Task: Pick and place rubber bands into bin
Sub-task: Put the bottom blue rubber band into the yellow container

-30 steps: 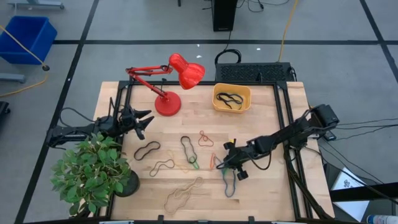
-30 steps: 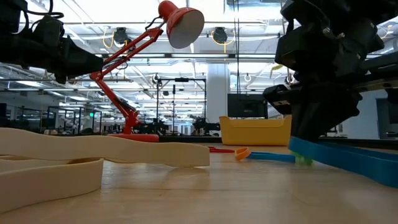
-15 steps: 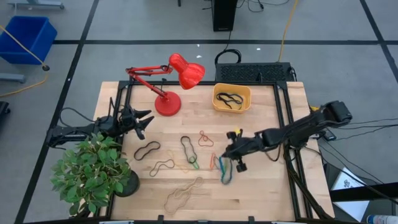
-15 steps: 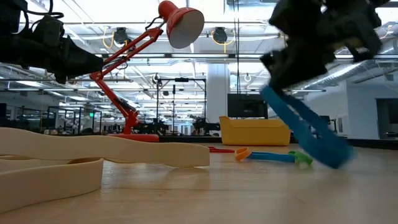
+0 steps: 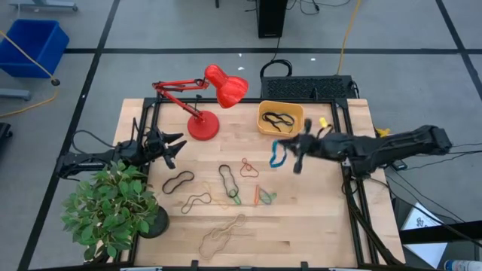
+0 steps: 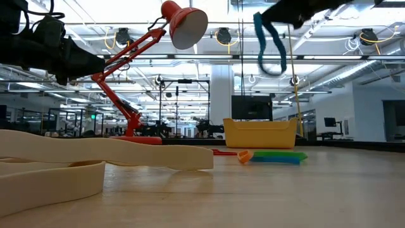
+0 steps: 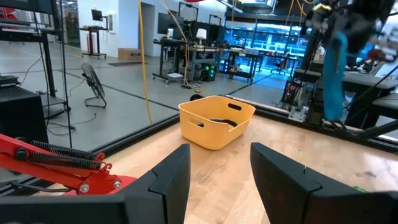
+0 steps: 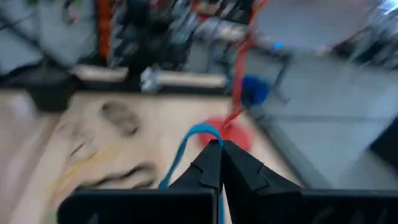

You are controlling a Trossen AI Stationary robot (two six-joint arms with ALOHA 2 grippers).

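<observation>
One blue rubber band dangles from the clenched right hand, lifted off the bench just beside the yellow bin, which holds black bands, while the left hand waits with fingers apart near the red lamp.

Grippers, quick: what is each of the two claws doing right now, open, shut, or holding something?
Left gripper: open, holding nothing, parked near the plant.
Right gripper: shut on the blue rubber band, lifted beside the bin.
</observation>
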